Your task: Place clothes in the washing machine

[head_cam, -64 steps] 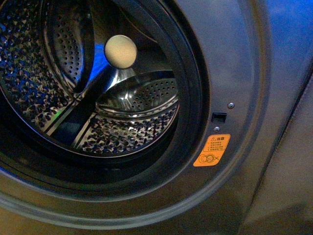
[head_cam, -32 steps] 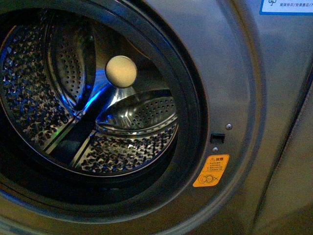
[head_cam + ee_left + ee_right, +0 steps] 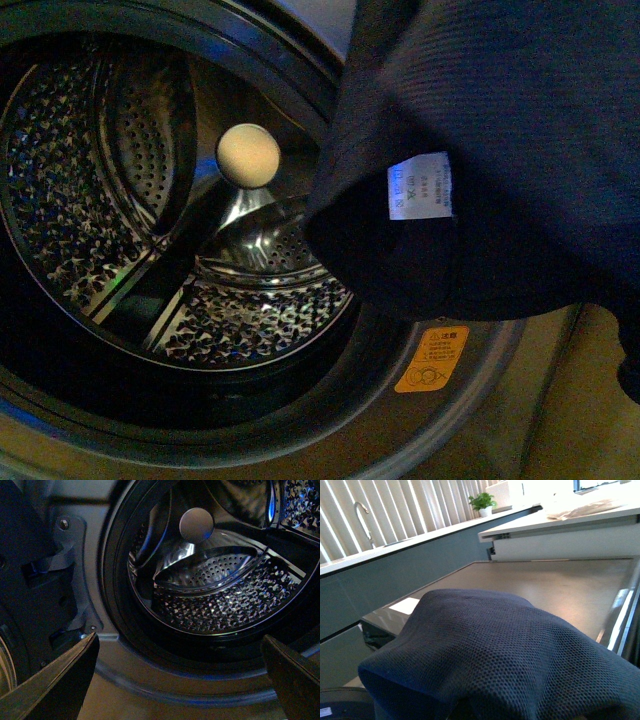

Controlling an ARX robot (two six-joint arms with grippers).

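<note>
The washing machine (image 3: 480,400) fills the front view, its round port open onto the perforated steel drum (image 3: 90,200). Dark navy knit clothes (image 3: 500,110) with a white care label hang at the upper right, in front of the port's right rim. In the right wrist view the clothes (image 3: 500,650) bulge over my right gripper, which is shut on them and hidden beneath the fabric. In the left wrist view my left gripper (image 3: 182,680) is open just before the dark rubber rim (image 3: 117,610), its fingertips (image 3: 75,675) wide apart with nothing between them.
An orange warning sticker (image 3: 432,360) sits on the machine front at lower right. A round cream knob (image 3: 248,155) stands at the drum's back. A door hinge bracket (image 3: 65,540) lies beside the port. The right wrist view shows a grey countertop (image 3: 545,587) and a potted plant (image 3: 482,502).
The navy clothes have come into the front view from the upper right, covering the machine's right front panel. The view has shifted so the machine sits a little lower in the frame.
</note>
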